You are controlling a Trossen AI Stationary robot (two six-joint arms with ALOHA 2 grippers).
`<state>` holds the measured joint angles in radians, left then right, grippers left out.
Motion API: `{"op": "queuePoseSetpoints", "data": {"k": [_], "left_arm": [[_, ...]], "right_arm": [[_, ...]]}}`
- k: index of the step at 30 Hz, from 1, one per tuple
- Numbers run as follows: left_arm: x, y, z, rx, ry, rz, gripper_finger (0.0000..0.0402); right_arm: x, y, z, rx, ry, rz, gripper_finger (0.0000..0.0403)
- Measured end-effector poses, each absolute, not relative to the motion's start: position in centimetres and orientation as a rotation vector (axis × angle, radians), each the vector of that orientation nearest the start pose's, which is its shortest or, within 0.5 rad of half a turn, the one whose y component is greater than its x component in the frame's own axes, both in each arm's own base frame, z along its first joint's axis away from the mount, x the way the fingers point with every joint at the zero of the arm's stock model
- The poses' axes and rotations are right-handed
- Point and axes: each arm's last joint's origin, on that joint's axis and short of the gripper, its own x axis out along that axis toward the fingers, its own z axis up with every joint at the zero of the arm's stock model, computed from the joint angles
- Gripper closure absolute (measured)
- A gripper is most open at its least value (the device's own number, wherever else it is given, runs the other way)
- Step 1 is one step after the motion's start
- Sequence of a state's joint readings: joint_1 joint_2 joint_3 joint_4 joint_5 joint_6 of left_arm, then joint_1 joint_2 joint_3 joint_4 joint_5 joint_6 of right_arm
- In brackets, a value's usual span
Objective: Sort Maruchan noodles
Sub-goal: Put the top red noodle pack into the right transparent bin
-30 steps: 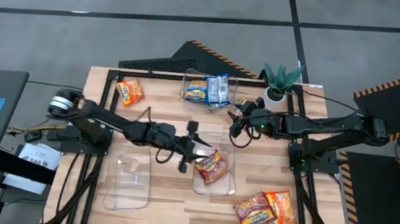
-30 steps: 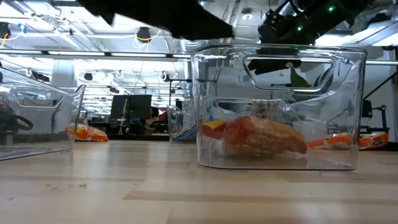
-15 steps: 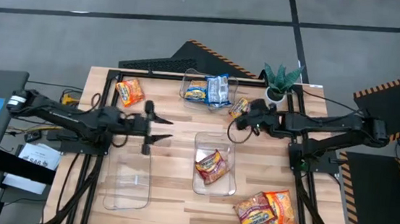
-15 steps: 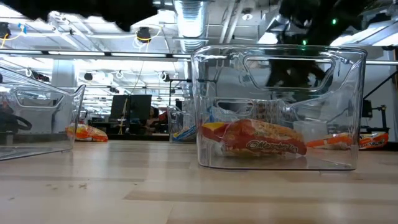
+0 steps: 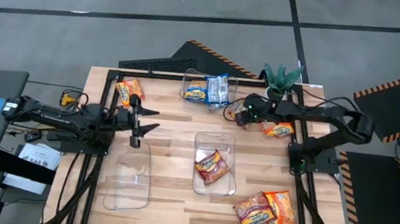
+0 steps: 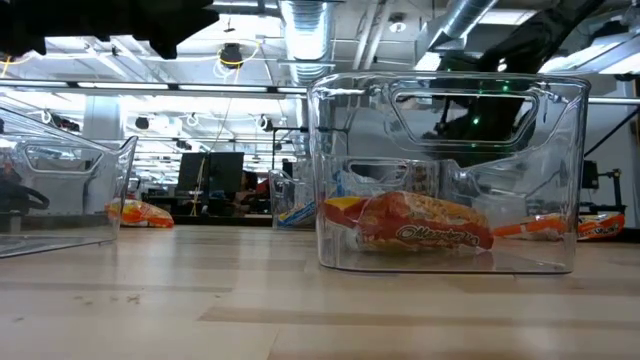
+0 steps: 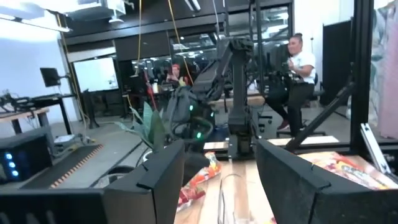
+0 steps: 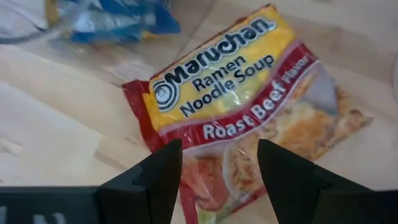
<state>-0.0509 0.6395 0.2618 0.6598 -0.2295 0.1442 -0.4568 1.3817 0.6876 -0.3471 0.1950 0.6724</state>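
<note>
Table (image 5: 177,121): a pale wooden top fills the centre of the high view, with three clear bins and scattered ramen packets on it.
Progress: partly sorted, as I judge it — some packets lie in bins, at least four lie loose on the wood.
Centre bin (image 5: 216,134): middle of the frame, holding one red-brown packet (image 5: 211,167); the low view shows the same packet through the bin's clear wall.
Upper bin (image 5: 188,80): top centre, holding a mostly yellow packet and a blue-and-white one (image 5: 209,90) side by side.
Empty bin (image 5: 128,182): lower left, nothing in it that I can see.
Corner pair (image 5: 264,209): two loose packets, red-brown and orange, overlapping at the lower right of the table.
Orange packet (image 5: 130,91): loose at the upper left of the table.
Right-side packet (image 5: 279,129): loose at the right edge, just below the right arm.
Roast Beef packet (image 8: 239,118): red-brown, flat on the wood right of the upper bin, filling the right wrist view — probably the next pick.
Right gripper (image 5: 241,112): reaches in from the right and hangs just above the Roast Beef packet, fingers (image 8: 152,177) apart on either side of it, gripping nothing.
Left gripper (image 5: 139,121): left of centre, above the bare wood between the orange packet and the empty bin; fingers (image 7: 158,177) spread wide — holding nothing.
</note>
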Motion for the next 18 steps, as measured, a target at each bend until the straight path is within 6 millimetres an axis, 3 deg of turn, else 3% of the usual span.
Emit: {"op": "queuePoseSetpoints", "data": {"k": [12,15,18], "left_arm": [[15.4,0.0,24.1,0.106,-0.118,0.209,0.0214],[15.3,0.0,24.1,0.107,-0.123,0.209,0.0214],[15.4,0.0,24.1,0.108,-0.122,0.209,0.0214]], "right_arm": [[23.1,-11.7,14.3,0.698,0.879,-0.950,0.0174],[23.0,-11.7,14.1,0.678,0.902,-0.951,0.0200],[23.0,-11.5,14.1,0.638,0.926,-0.952,0.0262]]}}
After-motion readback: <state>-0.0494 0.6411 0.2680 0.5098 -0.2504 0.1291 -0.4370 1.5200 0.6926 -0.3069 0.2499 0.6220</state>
